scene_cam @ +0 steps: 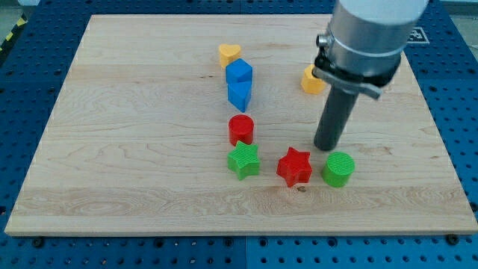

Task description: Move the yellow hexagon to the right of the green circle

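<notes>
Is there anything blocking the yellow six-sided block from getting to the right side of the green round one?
Nothing visible. The yellow hexagon, partly hidden behind the arm, sits toward the view's top; my tip is between it and the green circle, whose right side shows only bare board.

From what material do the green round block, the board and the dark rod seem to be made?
The green round block looks like matte plastic; fine ridges on its top suggest 3D printing, though that is uncertain. The board looks like pale wood with a smooth finish, showing straight grain lines. The dark rod, ending at my tip just behind the green round block, looks like matte black metal or plastic; I cannot tell which.
</notes>
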`<state>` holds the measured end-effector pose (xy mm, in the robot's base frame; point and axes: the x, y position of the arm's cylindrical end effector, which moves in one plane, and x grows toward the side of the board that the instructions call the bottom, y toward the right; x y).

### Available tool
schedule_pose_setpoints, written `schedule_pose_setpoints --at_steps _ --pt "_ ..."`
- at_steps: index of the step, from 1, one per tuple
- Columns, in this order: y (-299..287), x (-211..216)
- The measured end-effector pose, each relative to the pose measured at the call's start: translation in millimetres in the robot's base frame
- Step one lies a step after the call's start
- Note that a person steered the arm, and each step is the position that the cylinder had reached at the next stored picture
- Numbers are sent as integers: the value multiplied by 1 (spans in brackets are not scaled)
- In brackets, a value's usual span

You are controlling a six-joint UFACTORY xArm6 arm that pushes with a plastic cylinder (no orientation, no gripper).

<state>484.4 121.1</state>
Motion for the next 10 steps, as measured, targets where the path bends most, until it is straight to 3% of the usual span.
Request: schedule_pose_setpoints --at_steps 2,5,7,10 --pt "-33 -91" --pt "-22 -148" --pt "22 -114" --pt "29 -86"
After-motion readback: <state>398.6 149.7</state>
